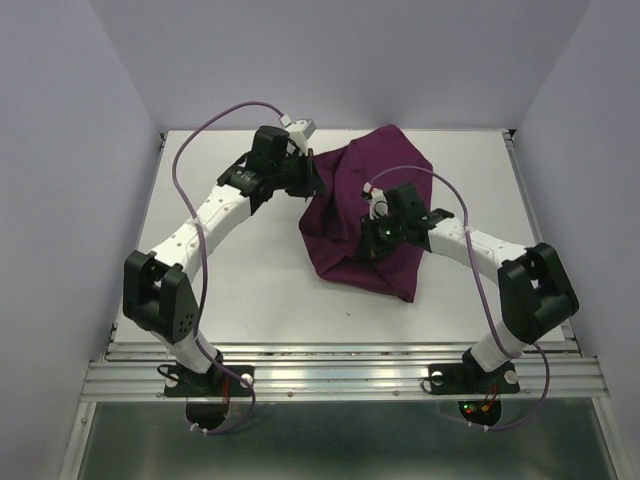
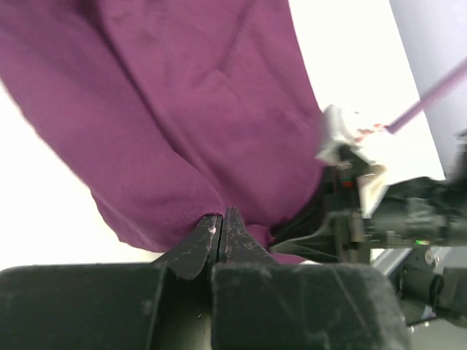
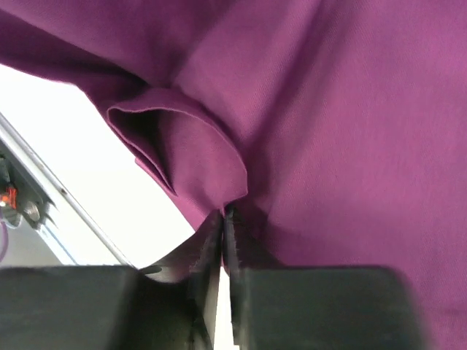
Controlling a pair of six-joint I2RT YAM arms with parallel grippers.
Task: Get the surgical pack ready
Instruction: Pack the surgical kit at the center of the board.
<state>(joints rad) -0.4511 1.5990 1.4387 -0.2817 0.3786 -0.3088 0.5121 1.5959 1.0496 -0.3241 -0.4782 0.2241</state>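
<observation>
While lying bunched right of centre on the table [image 1: 250, 290], being pinched by left tool [image 2: 221, 222] and right tool [image 3: 222, 219], both pressed together on edges of the cloth [image 1: 345, 195], risking slippage if tugged unevenly.

White table [image 1: 250, 290], matte finish, evenly lit with soft shadows only. Plain pale lavender-grey walls enclose it on three sides: back wall [image 1: 340, 60], left wall [image 1: 60, 150], right wall [image 1: 595, 120]. Ribbed aluminium rails [image 1: 340, 372] run along the near edge, with a dull grey panel [image 1: 340, 440] below them.
</observation>
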